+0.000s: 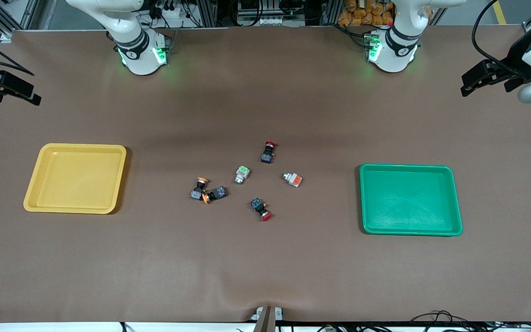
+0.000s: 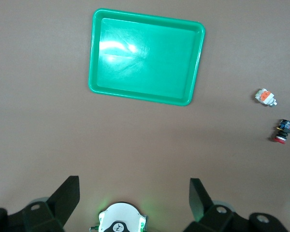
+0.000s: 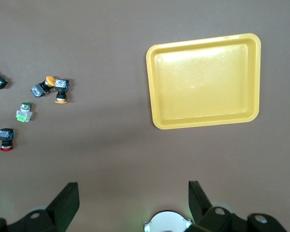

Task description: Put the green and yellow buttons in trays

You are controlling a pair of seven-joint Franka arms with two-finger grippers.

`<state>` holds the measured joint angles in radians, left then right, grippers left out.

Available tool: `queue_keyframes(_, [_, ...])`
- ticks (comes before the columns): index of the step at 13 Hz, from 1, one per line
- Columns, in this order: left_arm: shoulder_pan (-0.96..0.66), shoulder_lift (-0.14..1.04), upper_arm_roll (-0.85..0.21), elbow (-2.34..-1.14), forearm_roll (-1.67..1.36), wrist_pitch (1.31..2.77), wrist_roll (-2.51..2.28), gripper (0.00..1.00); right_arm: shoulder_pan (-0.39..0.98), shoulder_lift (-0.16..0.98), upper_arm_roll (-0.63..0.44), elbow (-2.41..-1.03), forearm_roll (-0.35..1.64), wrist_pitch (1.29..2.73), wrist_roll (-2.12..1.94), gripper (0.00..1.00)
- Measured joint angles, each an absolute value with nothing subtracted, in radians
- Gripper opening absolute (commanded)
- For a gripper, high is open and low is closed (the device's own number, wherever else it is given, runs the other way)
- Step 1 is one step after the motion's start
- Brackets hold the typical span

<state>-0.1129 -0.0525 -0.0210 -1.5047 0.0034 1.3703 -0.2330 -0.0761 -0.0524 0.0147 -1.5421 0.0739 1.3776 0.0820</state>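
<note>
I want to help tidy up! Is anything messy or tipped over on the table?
A bit. Six buttons lie scattered mid-table, none in the yellow tray or green tray. The two orange-capped buttons lie tipped against each other. Nothing looks broken. Both grippers wait open, high above the table.

Both arms wait raised at the table's ends, left hand (image 2: 134,195) and right hand (image 3: 134,198) spread wide.

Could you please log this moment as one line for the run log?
left claw: open, waiting | right claw: open, waiting | yellow tray: empty | green tray: empty | buttons: loose mid-table
</note>
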Motion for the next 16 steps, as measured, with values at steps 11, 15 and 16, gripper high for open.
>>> queue_keyframes(11, [-0.119,-0.051,-0.055,-1.559,0.003,1.402,-0.232,1.00,-0.065,-0.011,0.016,-1.600,0.084,1.406,0.073,1.00])
queue_keyframes(15, [-0.122,-0.044,-0.125,-1.619,0.002,1.496,-0.311,1.00,-0.003,0.105,0.017,-1.610,0.086,1.505,0.077,1.00])
queue_keyframes(16, [-0.123,-0.040,-0.151,-1.642,0.002,1.532,-0.363,1.00,0.005,0.141,0.017,-1.611,0.088,1.533,0.077,1.00])
